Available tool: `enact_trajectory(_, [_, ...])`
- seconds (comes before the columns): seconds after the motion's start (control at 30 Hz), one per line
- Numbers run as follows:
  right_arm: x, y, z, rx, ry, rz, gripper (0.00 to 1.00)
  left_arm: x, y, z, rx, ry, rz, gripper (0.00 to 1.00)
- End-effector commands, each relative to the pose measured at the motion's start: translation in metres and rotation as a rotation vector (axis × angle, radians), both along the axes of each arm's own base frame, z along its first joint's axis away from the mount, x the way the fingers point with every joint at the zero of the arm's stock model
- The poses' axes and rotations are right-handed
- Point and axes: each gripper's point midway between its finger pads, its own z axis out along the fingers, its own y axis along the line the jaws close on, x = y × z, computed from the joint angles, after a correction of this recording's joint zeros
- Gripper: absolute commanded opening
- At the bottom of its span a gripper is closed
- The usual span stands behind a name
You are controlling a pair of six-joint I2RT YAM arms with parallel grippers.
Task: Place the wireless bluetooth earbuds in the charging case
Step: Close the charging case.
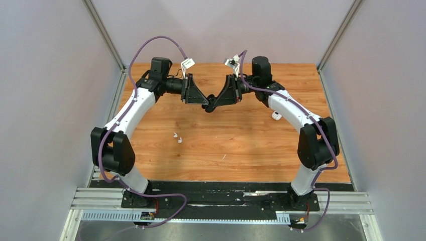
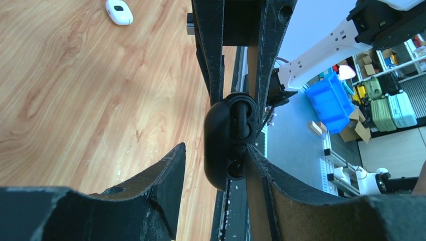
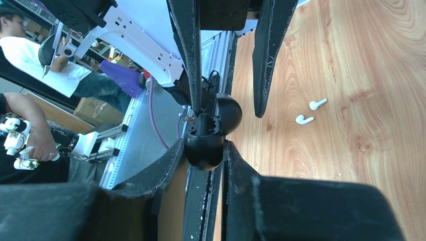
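The black charging case (image 2: 226, 145) is held in the air above the table (image 1: 251, 150) with its lid open. It is gripped by the right pincer (image 3: 203, 145), whose two fingers are closed narrowly on its body. The left pincer (image 2: 215, 146) is set opposite, tip to tip. Its jaws are parted, with one finger pressed against the case and the other kept off it by a gap.

Dark rounded shapes are seen in the wells, but whether black earbuds are seated there cannot be told. Two white earbuds (image 3: 304, 119) are lying loose on the wood, below both pincers and on their near side, touched by neither. A white charging case (image 2: 119, 11), apparently shut, is lying to the right of the right pincer, beside that arm. The white pair, at least, is judged not yet inserted.

The wells are shown only by the left wrist view. The clamp on the body is shown plainly only by the right wrist view. The whole layout is given by the top view.
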Motion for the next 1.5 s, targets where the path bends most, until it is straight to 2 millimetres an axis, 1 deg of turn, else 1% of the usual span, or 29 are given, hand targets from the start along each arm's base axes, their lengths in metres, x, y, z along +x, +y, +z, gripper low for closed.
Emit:
enact_trajectory(0.0, [-0.004, -0.003, 0.014, 0.037, -0.072, 0.036, 0.00, -0.001, 0.002, 0.016, -0.015, -0.082, -0.005, 0.53])
enact_trajectory(0.1, [-0.003, -0.002, 0.014, 0.036, -0.069, 0.034, 0.00, -0.007, 0.002, 0.019, -0.030, -0.080, -0.029, 0.54])
enact_trajectory(0.27, [-0.002, -0.002, 0.014, 0.032, -0.060, 0.025, 0.00, -0.019, 0.003, 0.030, -0.068, -0.101, -0.073, 0.55])
enact_trajectory(0.33, [-0.002, -0.002, 0.014, 0.032, -0.061, 0.026, 0.00, -0.022, 0.004, 0.030, -0.075, -0.097, -0.086, 0.55])
enact_trajectory(0.4, [-0.003, -0.002, 0.014, 0.034, -0.063, 0.029, 0.00, -0.023, 0.004, 0.027, -0.074, -0.097, -0.088, 0.50])
enact_trajectory(0.47, [-0.003, -0.002, 0.015, 0.036, -0.067, 0.030, 0.00, -0.022, 0.004, 0.023, -0.070, -0.092, -0.086, 0.41])
enact_trajectory(0.53, [-0.004, -0.003, 0.016, 0.037, -0.068, 0.032, 0.00, -0.022, 0.004, 0.021, -0.070, -0.091, -0.090, 0.41])
enact_trajectory(0.7, [-0.005, -0.003, 0.018, 0.038, -0.065, 0.030, 0.00, -0.022, 0.004, 0.017, -0.061, -0.096, -0.090, 0.43])
enact_trajectory(0.8, [-0.004, -0.002, 0.018, 0.036, -0.059, 0.025, 0.00, -0.023, 0.004, 0.017, -0.060, -0.092, -0.094, 0.53])
enact_trajectory(0.87, [-0.003, -0.002, 0.018, 0.035, -0.056, 0.023, 0.00, -0.024, 0.004, 0.017, -0.062, -0.088, -0.099, 0.56])
enact_trajectory(0.97, [-0.002, -0.002, 0.018, 0.035, -0.055, 0.023, 0.00, -0.025, 0.005, 0.016, -0.059, -0.080, -0.099, 0.57])
enact_trajectory(1.13, [-0.002, -0.002, 0.020, 0.039, -0.056, 0.024, 0.00, -0.022, 0.006, 0.008, -0.031, -0.111, -0.084, 0.56])
enact_trajectory(1.27, [-0.003, -0.002, 0.021, 0.042, -0.057, 0.032, 0.00, -0.017, 0.006, 0.003, -0.004, -0.122, -0.061, 0.54])
enact_trajectory(1.47, [-0.008, -0.002, 0.023, 0.049, -0.071, 0.050, 0.00, -0.014, 0.005, 0.001, 0.002, -0.124, -0.057, 0.45])
